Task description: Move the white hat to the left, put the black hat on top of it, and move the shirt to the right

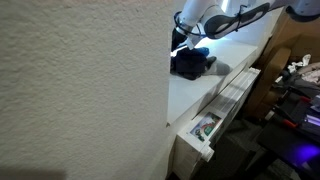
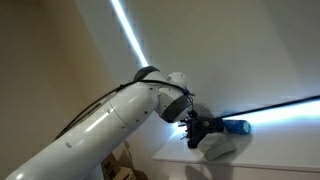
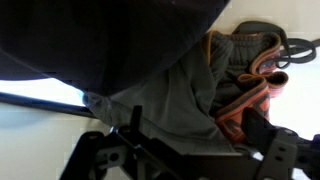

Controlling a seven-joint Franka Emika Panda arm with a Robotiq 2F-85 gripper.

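Wrist view: claw (image 3: 188, 140) spread wide, holding nothing, poised over soft dark grey cloth, low rounded black hat (image 3: 90, 40) just far-left; probably first step, next: descend, close, carry left.

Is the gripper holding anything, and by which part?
Cannot be told. The gripper is down at the dark clothes; in the wrist view grey cloth lies between its fingers, but no closed grip shows.

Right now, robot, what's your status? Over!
Gripper low, jaws unclear. Black hat lying over dark grey cloth. Orange-trimmed cloth right beside them.
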